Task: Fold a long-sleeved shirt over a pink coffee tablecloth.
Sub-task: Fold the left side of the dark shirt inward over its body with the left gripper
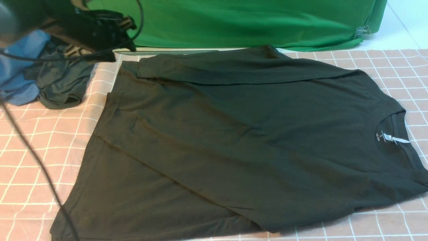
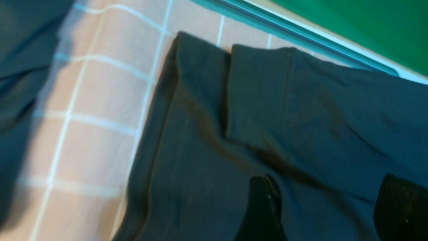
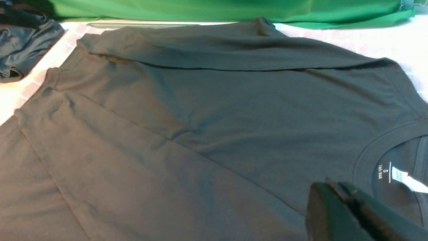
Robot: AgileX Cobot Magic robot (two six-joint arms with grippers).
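The black long-sleeved shirt [image 1: 234,134] lies flat on the pink coffee tablecloth [image 1: 33,140], collar and white neck label [image 1: 393,137] to the right. One sleeve [image 1: 234,67] is folded along the far edge, the other [image 1: 200,167] crosses the body diagonally. My left gripper [image 1: 107,50] hovers at the far left over the far sleeve's cuff [image 2: 260,93]. The left wrist view shows this gripper [image 2: 327,187] open, its fingers wide apart above the cloth and holding nothing. Only the right wrist view shows my right gripper [image 3: 334,187], which is shut and empty, above the shirt [image 3: 200,134] near the collar label [image 3: 401,175].
A smaller dark garment [image 1: 60,83] and a blue cloth [image 1: 20,67] are bunched at the far left. Green fabric [image 1: 250,23] hangs along the back, held by a clip [image 1: 362,31]. A black cable [image 1: 33,157] crosses the left foreground.
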